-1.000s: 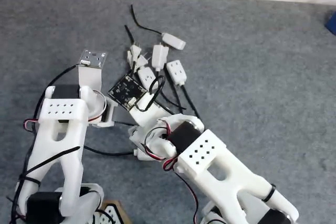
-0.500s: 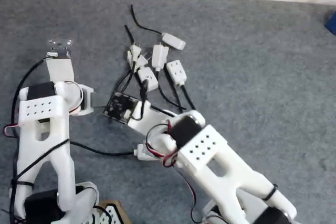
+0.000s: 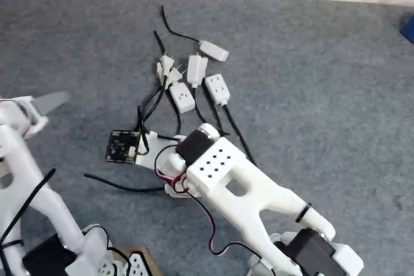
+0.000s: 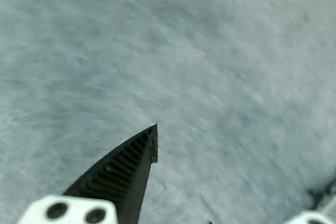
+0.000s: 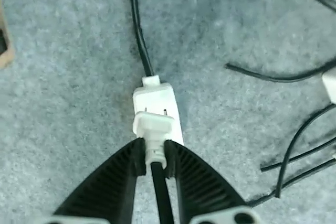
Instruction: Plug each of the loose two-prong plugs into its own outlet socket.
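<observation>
Right wrist view: right gripper (image 5: 153,153) clenches a plug (image 5: 153,124) by its neck, prongs aimed at a socket (image 5: 156,97), likely for insertion; left gripper (image 3: 46,103), far left, open.

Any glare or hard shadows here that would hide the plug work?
High view: even light, only a soft shadow under the white right arm on the grey felt mat. Right wrist view: no glare; the black pincer, white two-prong plug and white outlet socket are evenly lit. Left wrist view: mat evenly lit, no glare.
</observation>
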Robot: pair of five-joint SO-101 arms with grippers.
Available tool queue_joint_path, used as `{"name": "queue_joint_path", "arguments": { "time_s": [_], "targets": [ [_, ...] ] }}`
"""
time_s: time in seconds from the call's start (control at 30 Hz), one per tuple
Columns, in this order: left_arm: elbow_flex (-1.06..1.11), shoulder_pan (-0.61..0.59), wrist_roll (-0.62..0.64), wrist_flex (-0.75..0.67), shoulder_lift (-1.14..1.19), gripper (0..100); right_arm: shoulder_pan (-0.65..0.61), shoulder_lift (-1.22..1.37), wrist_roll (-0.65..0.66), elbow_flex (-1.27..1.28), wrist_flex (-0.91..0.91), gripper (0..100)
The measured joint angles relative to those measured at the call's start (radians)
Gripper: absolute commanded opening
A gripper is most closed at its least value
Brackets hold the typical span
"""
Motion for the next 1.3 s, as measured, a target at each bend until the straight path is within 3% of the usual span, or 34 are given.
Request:
{"name": "queue_joint_path", "arguments": {
  "time_s": [0.5,1.3],
  "targets": [
    [-0.014,-0.028,-0.008,0.000,0.000,51,-0.005,0.249,0.247,-0.330,0.270,0.8],
    [-0.012,-0.037,-0.077,0.000,0.000,51,-0.003,0.278,0.255,-0.325,0.160,0.8]
  ]
}}
